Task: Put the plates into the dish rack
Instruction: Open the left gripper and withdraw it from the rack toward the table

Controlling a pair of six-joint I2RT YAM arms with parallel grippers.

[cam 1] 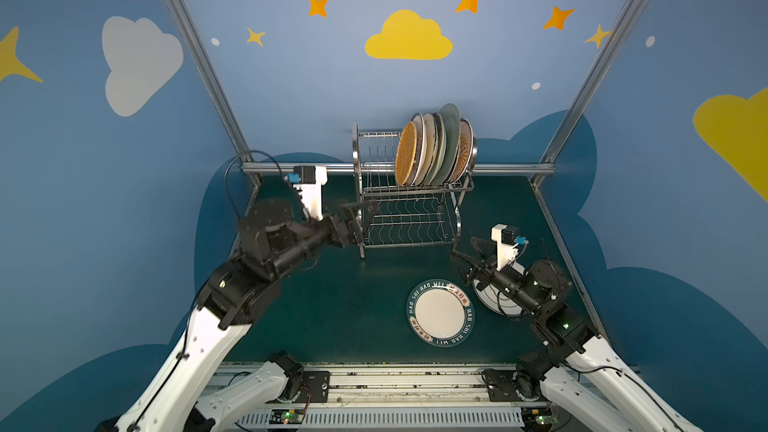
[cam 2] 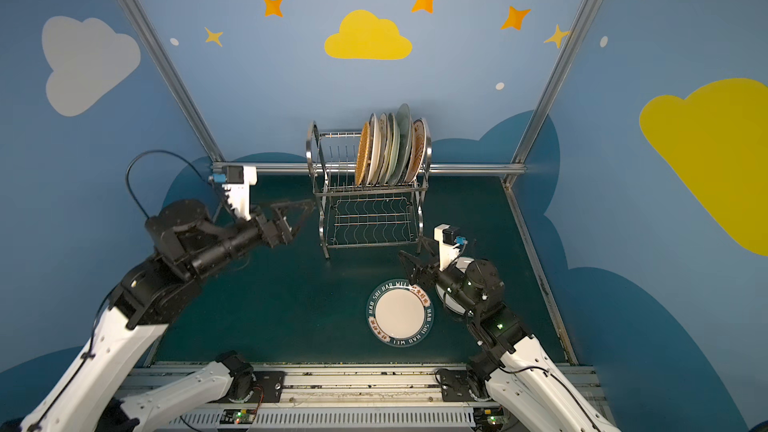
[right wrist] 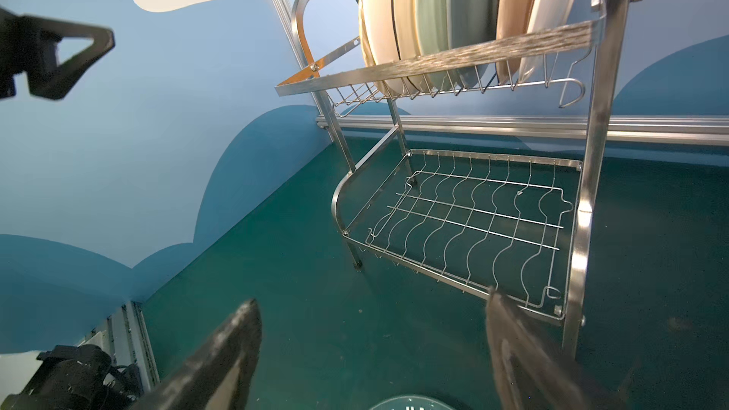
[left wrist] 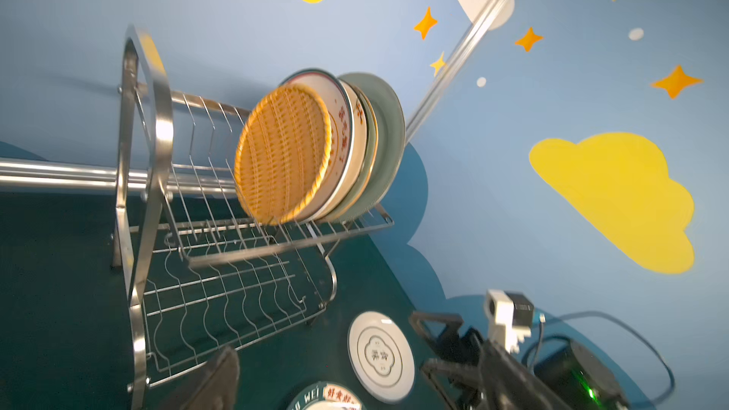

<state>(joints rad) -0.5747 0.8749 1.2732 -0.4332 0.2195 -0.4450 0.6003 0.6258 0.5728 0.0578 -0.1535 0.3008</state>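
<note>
Row of plates (cam 1: pixel 434 147) standing on edge in the upper tier of the dish rack (cam 1: pixel 415 190), crowded toward its right end in both top views. At the left of that row, the woven orange plate (cam 1: pixel 406 153), face turned toward the rack's left arched side; behind it cream and pale green ones, and at the far right one with a brown pattern. Exact count hard to tell, edges overlapping. Rack itself at the back of the green table (cam 1: pixel 332 305), close against the metal rail there. Flat on the table in front of the rack and toward the right, well apart from it: teal lettered plate (cam 1: pixel 441 312), white centre up. Just beside that, farther right, a white plate (left wrist: pixel 380 356) with ringed lines, half hidden under the right arm in both top views; touching its neighbour or not, cannot tell. Left gripper (cam 1: pixel 359 218) just left of the rack's left side, about level with the gap between the tiers, blurred, jaws spread wide and nothing between them. Right gripper (cam 1: pixel 463 259) above the table between the rack's right front leg and the two flat plates, likewise gaping and empty; in its wrist view both fingers (right wrist: pixel 236 341) far apart, bare green table between, pointed toward the lower wavy-wire shelf.
</note>
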